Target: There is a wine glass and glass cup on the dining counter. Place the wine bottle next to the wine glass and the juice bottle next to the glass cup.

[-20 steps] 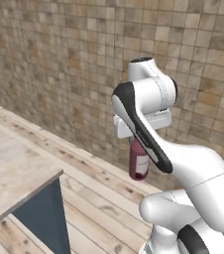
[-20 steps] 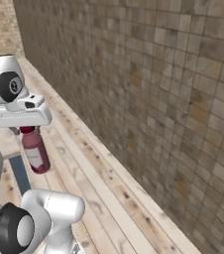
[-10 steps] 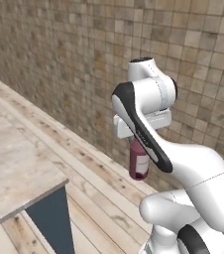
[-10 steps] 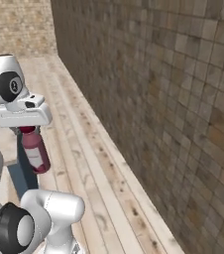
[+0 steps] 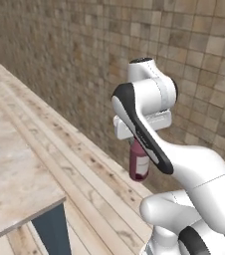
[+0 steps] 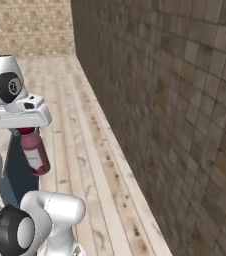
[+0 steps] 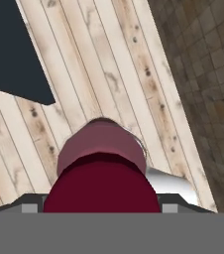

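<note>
Juice bottle (image 5: 139, 162) hangs upright below the claw (image 6: 27, 131), held at its cap, well above the plank floor (image 5: 84, 169). In the right base view the bottle (image 6: 35, 153) tilts slightly, base swung toward the wall. In the hand view the dark red cap (image 7: 102, 184) sits between the finger tips, with the maroon shoulder beyond it.

Claw state: closed about the cap of the bottle; the fingers themselves are largely hidden under the hand housing, so contact is judged from the bottle hanging free.

Handling, as judgement: stout bottle, rigid, probably of fair weight if full; smooth wall likely slippery. The wide round cap gives a firm purchase, but a top hold lets the body swing, so slow travel and a level set-down are advisable. Breakable if dropped on the floor.

Surface and room: a corner of the beige marbled worktop (image 5: 15, 184) lies at lower left of the left base view, on a dark blue support (image 5: 50, 230), well apart from the bottle. A tiled stone wall (image 5: 84, 64) runs along the far side. Neither glass is in sight, so the bottle is judged to be in transit, placement not yet done
</note>
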